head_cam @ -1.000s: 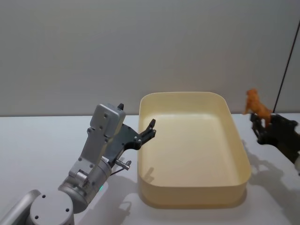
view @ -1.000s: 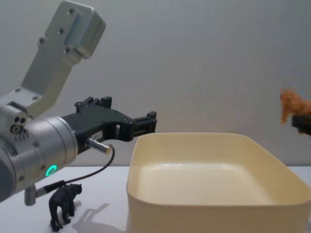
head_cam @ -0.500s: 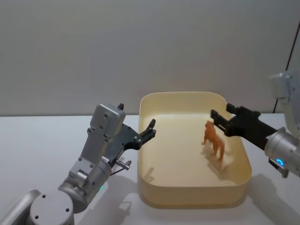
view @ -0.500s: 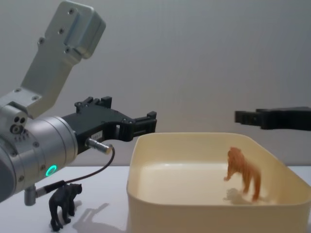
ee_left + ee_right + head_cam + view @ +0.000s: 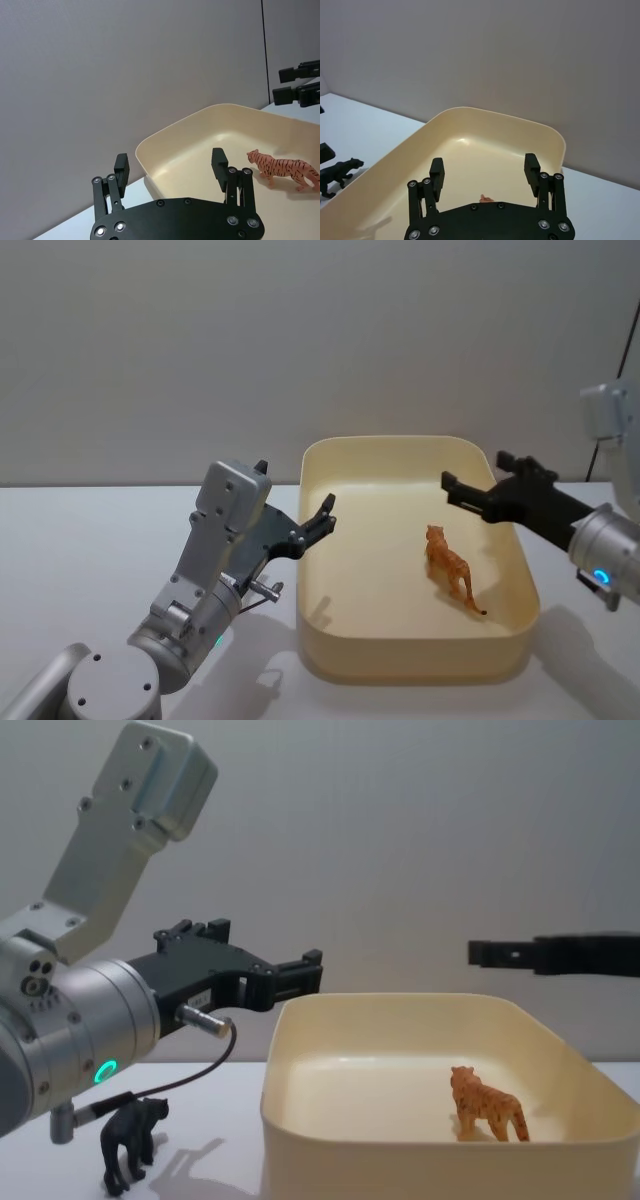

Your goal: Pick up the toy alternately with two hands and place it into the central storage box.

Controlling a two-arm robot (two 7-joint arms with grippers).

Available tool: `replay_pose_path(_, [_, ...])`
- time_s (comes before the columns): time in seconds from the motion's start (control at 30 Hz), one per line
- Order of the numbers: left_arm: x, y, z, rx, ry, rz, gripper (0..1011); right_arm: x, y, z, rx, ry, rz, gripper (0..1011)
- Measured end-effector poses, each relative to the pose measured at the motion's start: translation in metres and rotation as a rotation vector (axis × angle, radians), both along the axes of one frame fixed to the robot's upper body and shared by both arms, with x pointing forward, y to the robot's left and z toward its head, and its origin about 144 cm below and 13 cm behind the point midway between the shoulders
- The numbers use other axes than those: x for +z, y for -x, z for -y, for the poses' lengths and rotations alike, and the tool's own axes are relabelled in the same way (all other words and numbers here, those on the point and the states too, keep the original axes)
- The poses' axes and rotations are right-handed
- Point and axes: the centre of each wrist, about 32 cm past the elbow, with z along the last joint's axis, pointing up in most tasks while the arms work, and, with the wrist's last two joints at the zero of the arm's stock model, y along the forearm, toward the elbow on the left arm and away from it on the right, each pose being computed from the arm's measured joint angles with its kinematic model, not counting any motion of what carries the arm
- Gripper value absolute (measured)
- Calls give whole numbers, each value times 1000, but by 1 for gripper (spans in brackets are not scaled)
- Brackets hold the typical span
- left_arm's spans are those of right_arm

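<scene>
An orange striped toy tiger (image 5: 452, 568) (image 5: 487, 1105) (image 5: 282, 170) stands upright on the floor of the cream-yellow central storage box (image 5: 410, 658) (image 5: 400, 1170), towards its right side. My right gripper (image 5: 475, 472) (image 5: 484, 164) (image 5: 480, 953) hovers open and empty above the box's right part, over the tiger. My left gripper (image 5: 322, 517) (image 5: 170, 160) (image 5: 300, 975) hangs open and empty just outside the box's left rim. A black toy panther (image 5: 130, 1140) (image 5: 337, 172) stands on the white table left of the box, under my left arm.
The white table (image 5: 80, 540) stretches out to the left of the box, with a plain grey wall behind. A thin dark wall seam runs down at the far right.
My right gripper swung from the right to above the box, opened and dropped the tiger, which now stands on the box floor. The left arm has not moved.
</scene>
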Motion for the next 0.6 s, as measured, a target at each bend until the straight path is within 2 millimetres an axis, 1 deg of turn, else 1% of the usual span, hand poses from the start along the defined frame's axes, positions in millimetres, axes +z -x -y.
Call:
replay_pose_path(0.03, [0, 0, 0, 0, 0, 0, 1002, 0, 1, 2, -6, -1, 3, 984])
replay_pose_path(0.1, [0, 0, 0, 0, 0, 0, 1002, 0, 2, 7, -25, -4, 10, 1001])
replay_pose_path(0.3, [0, 0, 0, 0, 0, 0, 1002, -1, 8, 22, -83, -11, 23, 1001])
replay_pose_path(0.4, [0, 0, 0, 0, 0, 0, 1002, -2, 15, 36, -133, -13, 29, 1001])
replay_pose_path(0.43, [0, 0, 0, 0, 0, 0, 1002, -2, 15, 36, -133, -13, 29, 1001])
replay_pose_path(0.6, [0, 0, 0, 0, 0, 0, 1001, -5, 26, 56, -210, -9, 29, 1001])
